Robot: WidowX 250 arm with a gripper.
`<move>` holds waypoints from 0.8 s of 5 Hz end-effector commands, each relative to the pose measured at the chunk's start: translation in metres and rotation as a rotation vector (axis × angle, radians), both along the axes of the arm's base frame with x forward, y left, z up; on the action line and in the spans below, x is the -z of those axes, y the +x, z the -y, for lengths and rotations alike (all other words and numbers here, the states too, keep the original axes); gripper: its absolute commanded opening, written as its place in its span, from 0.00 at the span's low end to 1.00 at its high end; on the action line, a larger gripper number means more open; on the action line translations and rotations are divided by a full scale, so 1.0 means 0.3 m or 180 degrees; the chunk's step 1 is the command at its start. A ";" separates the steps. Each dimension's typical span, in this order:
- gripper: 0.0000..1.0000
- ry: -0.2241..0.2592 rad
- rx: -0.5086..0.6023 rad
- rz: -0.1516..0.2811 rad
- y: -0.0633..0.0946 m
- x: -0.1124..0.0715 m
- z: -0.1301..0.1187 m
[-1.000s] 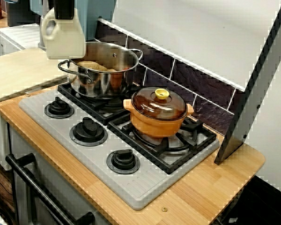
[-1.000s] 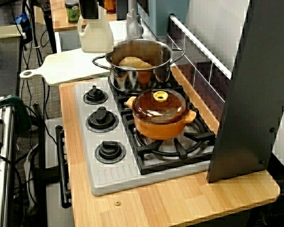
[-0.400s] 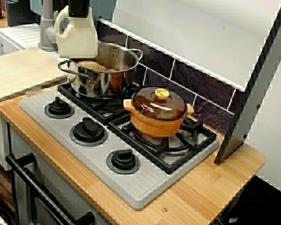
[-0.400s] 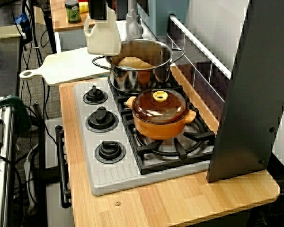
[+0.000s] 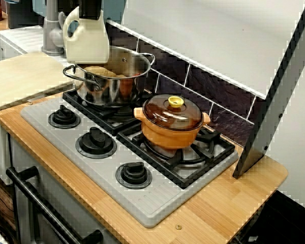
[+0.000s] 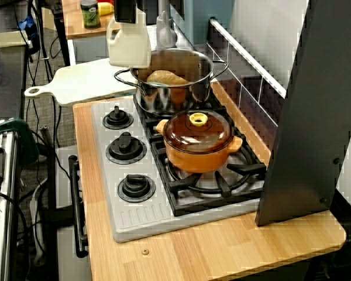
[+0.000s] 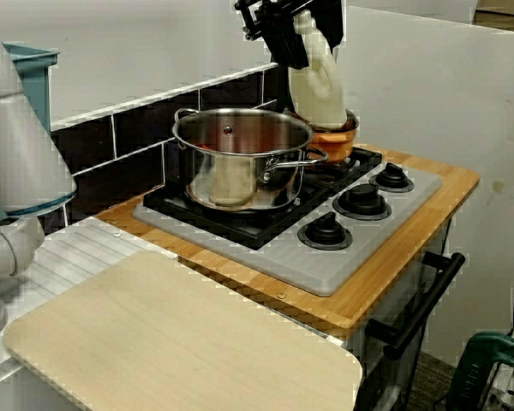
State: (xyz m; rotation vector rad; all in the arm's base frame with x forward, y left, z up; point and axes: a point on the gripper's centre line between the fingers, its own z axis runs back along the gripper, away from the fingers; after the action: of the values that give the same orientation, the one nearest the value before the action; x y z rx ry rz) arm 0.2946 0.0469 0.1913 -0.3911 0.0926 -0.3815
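Observation:
My gripper [image 5: 90, 9] is shut on the neck of a cream plastic jug [image 5: 86, 43] with a side handle. The jug hangs upright on the near side of a steel pot [image 5: 117, 76] on the back-left burner. Tan food [image 6: 167, 77] lies inside the pot. In the high view from the stove's end, the gripper [image 6: 126, 9] and jug [image 6: 129, 50] sit just left of the pot [image 6: 175, 88]. From the sink side, the jug [image 7: 317, 86] hangs beyond the pot [image 7: 240, 158], under the black gripper [image 7: 287, 30].
An orange pot with a brown glass lid [image 5: 173, 124] stands on the right burner, partly hidden by the jug in the sink-side view. Three black knobs [image 5: 95, 141] line the stove front. A pale cutting board [image 7: 180, 342] lies left; a dark slanted panel [image 5: 277, 96] stands right.
The gripper has carried the jug to the right and slightly back, still not over the steel pot. Both pots stayed still.

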 end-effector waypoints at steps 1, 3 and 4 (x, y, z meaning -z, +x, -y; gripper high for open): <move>0.00 -0.0022 -0.0038 0.0018 0.053 -0.034 -0.005; 0.00 -0.0161 -0.0013 -0.0226 0.077 -0.038 -0.015; 0.00 -0.0176 0.0002 -0.0316 0.086 -0.032 -0.019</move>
State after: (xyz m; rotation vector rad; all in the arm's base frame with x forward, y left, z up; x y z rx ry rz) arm 0.3142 0.0517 0.1837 -0.4922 0.2363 -0.3561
